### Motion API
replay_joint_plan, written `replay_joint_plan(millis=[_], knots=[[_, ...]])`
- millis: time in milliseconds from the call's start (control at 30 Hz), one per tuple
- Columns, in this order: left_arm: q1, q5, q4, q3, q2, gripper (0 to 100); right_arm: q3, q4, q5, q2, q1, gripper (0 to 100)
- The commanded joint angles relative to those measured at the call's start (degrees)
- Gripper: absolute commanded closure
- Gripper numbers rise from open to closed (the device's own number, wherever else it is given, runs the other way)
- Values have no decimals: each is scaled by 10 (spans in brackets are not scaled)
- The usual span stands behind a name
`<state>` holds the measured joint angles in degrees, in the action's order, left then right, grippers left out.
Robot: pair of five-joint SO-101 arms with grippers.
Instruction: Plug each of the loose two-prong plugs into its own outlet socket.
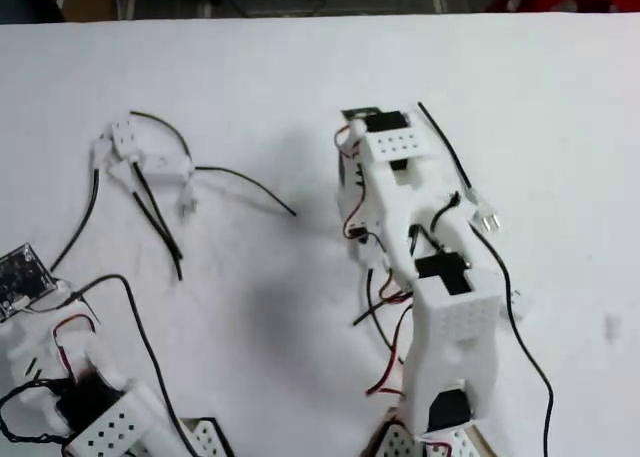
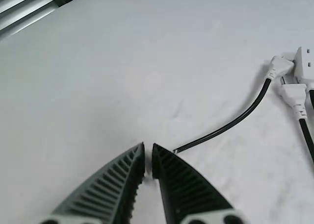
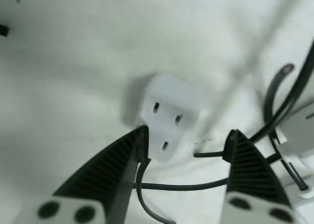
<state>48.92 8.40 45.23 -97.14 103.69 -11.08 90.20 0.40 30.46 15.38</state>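
On the white table [image 1: 250, 67], the right arm [image 1: 440, 307] lies stretched out from its base across the middle. The left arm [image 1: 110, 422] sits folded at the near left corner.

In the right wrist view, the right gripper [image 3: 187, 135] hangs with its ribbed black fingers [image 3: 122, 160] spread wide above a small white outlet block [image 3: 169, 109]. The face of that block shows three dark slots. It lies on the tabletop between the two fingers, closer to one of them, though I cannot tell whether that fingertip touches it. Thin black cords [image 3: 181, 186] cross beneath the fingers, and nothing is held.

The left gripper [image 2: 148, 153] has its fingers drawn together to a hairline gap over bare table, with nothing between them. Just beside its tips lies the cut end of a black cord [image 2: 221, 128]. The cord runs off to a white moulded plug [image 2: 278, 66] seated against a second white outlet block [image 2: 305, 62]. A second white plug [image 2: 293, 92] lies just beside the first, close against the same block, with its own cord trailing away.

In the high view, the second white outlet block [image 1: 124, 134] rests far to the left, its plugs and black cords fanned out around it. A loose white two-prong plug [image 1: 487, 220] lies on the table just to the right of the right arm, well apart from that left cluster. Its short black cord [image 1: 530, 357] trails off toward the far edge. A small dark circuit board [image 1: 20, 274] sits at the left edge.
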Motion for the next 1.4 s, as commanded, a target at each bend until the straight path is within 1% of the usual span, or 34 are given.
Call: replay_joint_plan(millis=[0, 67, 233, 367, 467, 600, 667, 800, 967, 1133, 1267, 1300, 1367], knots=[[8, 2, -13, 2, 1, 950, 3, -7, -2, 16, 22, 800], [8, 2, -13, 2, 1, 950, -6, -3, -4, 13, 28, 815], [8, 2, -13, 2, 1, 950, -54, 41, -4, -17, 24, 793], [8, 2, -13, 2, 1, 950, -85, 77, -1, -43, 24, 794], [8, 2, -13, 2, 1, 950, -84, 79, -1, -54, 23, 794], [8, 2, -13, 2, 1, 950, -44, 75, 0, -48, 4, 794], [8, 2, -13, 2, 1, 950, -23, 75, 17, -38, -10, 794], [8, 2, -13, 2, 1, 950, -19, 75, 77, -36, -55, 796], [8, 2, -13, 2, 1, 950, -33, 78, 101, -80, -94, 796], [8, 2, -13, 2, 1, 950, 1, 77, 101, -88, -92, 796], [8, 2, -13, 2, 1, 950, -2, 75, 96, -98, -65, 796], [8, 2, -13, 2, 1, 950, -3, 75, 91, -102, -56, 796], [8, 2, -13, 2, 1, 950, -3, 75, 54, -105, -44, 796]])
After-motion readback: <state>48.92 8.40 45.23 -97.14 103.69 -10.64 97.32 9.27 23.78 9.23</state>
